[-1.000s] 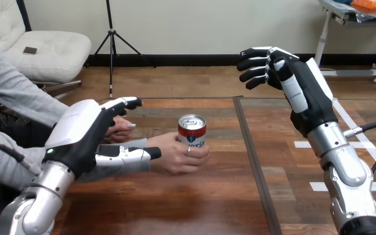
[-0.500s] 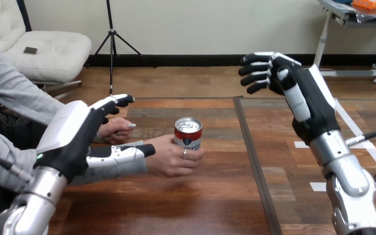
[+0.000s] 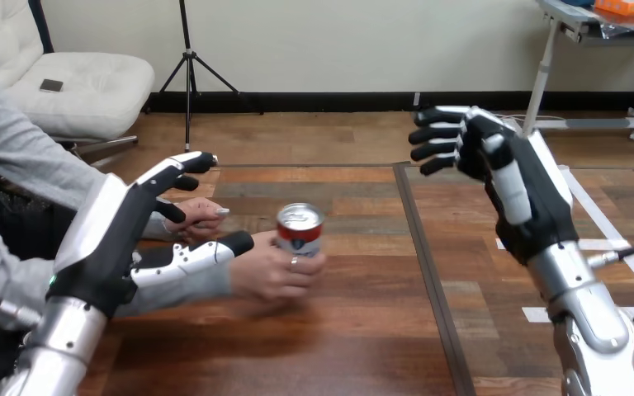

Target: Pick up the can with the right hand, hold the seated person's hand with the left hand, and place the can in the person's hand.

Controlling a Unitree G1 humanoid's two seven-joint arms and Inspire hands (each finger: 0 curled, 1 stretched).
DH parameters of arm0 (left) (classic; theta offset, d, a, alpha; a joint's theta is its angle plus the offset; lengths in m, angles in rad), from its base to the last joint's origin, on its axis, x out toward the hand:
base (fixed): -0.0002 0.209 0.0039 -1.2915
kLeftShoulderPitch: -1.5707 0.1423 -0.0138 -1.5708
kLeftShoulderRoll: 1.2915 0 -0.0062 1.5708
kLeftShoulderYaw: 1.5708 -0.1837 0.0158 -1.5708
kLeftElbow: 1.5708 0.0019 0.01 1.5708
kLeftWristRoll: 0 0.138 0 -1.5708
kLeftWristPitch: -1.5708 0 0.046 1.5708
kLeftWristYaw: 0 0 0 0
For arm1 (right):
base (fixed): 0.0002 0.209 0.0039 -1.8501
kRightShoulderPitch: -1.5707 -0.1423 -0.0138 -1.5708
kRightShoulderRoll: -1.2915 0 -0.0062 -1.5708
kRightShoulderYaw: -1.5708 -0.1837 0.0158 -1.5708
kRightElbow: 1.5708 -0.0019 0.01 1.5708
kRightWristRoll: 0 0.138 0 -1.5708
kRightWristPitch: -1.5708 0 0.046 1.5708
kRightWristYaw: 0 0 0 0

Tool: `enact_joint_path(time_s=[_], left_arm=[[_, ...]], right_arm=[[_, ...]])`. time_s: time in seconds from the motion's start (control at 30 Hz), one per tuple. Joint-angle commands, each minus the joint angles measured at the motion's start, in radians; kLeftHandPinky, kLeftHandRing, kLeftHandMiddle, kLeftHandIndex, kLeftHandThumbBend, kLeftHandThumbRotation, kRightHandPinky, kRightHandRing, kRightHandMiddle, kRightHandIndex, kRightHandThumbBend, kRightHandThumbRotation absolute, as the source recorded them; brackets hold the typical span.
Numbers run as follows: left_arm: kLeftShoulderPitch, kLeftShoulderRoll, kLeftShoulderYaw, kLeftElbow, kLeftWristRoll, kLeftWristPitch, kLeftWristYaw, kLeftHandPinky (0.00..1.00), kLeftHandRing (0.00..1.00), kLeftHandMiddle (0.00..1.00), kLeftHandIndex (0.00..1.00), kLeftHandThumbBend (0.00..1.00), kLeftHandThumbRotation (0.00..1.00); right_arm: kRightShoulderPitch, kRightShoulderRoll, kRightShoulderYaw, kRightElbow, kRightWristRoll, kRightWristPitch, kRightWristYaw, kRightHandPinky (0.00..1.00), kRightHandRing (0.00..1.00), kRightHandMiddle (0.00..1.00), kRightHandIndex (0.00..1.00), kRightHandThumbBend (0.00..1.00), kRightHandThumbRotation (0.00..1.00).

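Can stands upright in the person's hand, low over the bench, just ahead of the left hand. That hand's straight fingers spread above the person's wrist, thumb alongside it. Well to the right, the right hand hangs raised, fingers relaxed, holding nothing.

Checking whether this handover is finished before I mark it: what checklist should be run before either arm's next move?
1. can held in the person's hand, fingers round it: ok.
2. Can upright: ok.
3. right hand open, raised well apart from the can: ok.
4. left hand open, not curled round the person's wrist: ok.
5. Left hand touching that wrist or just beside it: cannot tell.
6. Can resting on the table or lifted: cannot tell.
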Motion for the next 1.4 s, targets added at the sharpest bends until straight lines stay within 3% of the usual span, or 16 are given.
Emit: enact_joint_path(time_s=[0.0, 0.33, 0.5, 0.73, 1.37], left_arm=[[-0.021, -0.022, 0.028, -0.003, -0.056, -0.108, 0.013, 0.57, 0.77, 0.82, 0.80, 0.90, 0.62], [0.003, -0.070, 0.042, 0.047, -0.139, -0.215, 0.012, 0.63, 0.79, 0.83, 0.82, 0.88, 0.66], [0.015, -0.091, 0.047, 0.052, -0.143, -0.243, 0.024, 0.66, 0.79, 0.82, 0.81, 0.88, 0.70], [0.046, -0.114, 0.043, 0.021, -0.175, -0.239, 0.000, 0.64, 0.77, 0.80, 0.79, 0.85, 0.77], [0.116, -0.164, 0.044, -0.044, -0.243, -0.215, -0.045, 0.66, 0.78, 0.81, 0.79, 0.80, 0.74]], right_arm=[[-0.014, 0.024, -0.024, -0.057, 0.040, -0.026, 0.015, 0.57, 0.63, 0.66, 0.68, 1.00, 1.00], [0.021, 0.044, -0.027, -0.064, 0.061, -0.046, 0.039, 0.57, 0.63, 0.67, 0.68, 1.00, 1.00], [0.037, 0.054, -0.029, -0.071, 0.068, -0.051, 0.047, 0.57, 0.63, 0.67, 0.69, 0.98, 1.00], [0.068, 0.069, -0.028, -0.096, 0.093, -0.039, 0.061, 0.57, 0.64, 0.68, 0.69, 0.97, 1.00], [0.158, 0.089, -0.019, -0.170, 0.113, -0.023, 0.089, 0.58, 0.65, 0.69, 0.70, 0.93, 0.99]])
